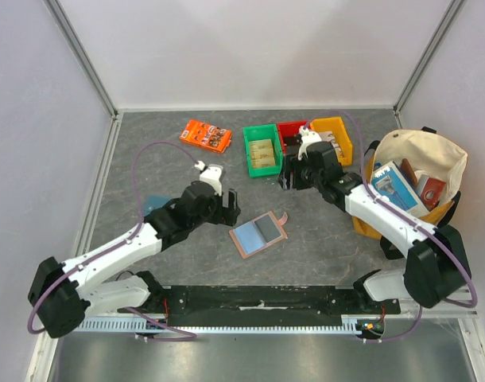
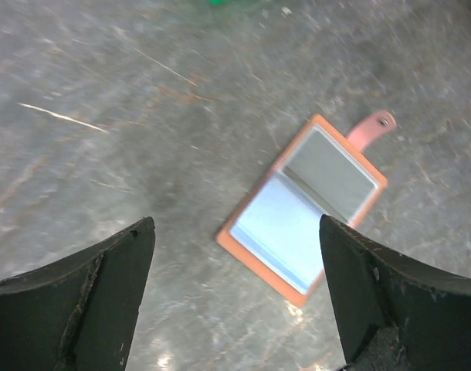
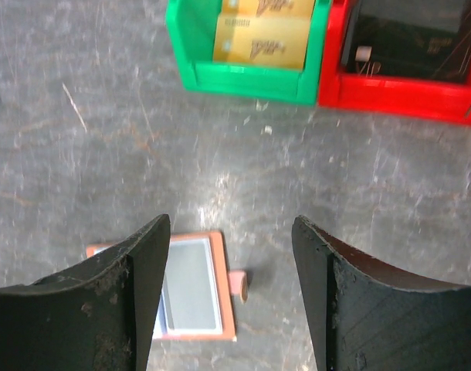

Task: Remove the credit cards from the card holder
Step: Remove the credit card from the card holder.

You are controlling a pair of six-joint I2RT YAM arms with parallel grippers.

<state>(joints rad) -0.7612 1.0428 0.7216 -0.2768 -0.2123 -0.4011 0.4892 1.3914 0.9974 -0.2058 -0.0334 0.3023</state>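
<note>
Left wrist view: the left tool (image 2: 235,224) gapes empty. The card holder (image 2: 305,209) lies open on the tabletop (image 2: 104,93) just ahead and rightward, its long axis slanting away to the right. The right tool (image 3: 229,224), also spread empty, hangs farther off.

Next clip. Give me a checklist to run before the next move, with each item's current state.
1. The card holder lies open, flat on the table: ok.
2. The left gripper is open and empty: ok.
3. The right gripper is open and empty: ok.
4. Neither gripper touches the holder: ok.
5. Holder emptied of cards: cannot tell; only pale inner panels show.
6. The gold cards sit in the green bin: ok.
</note>
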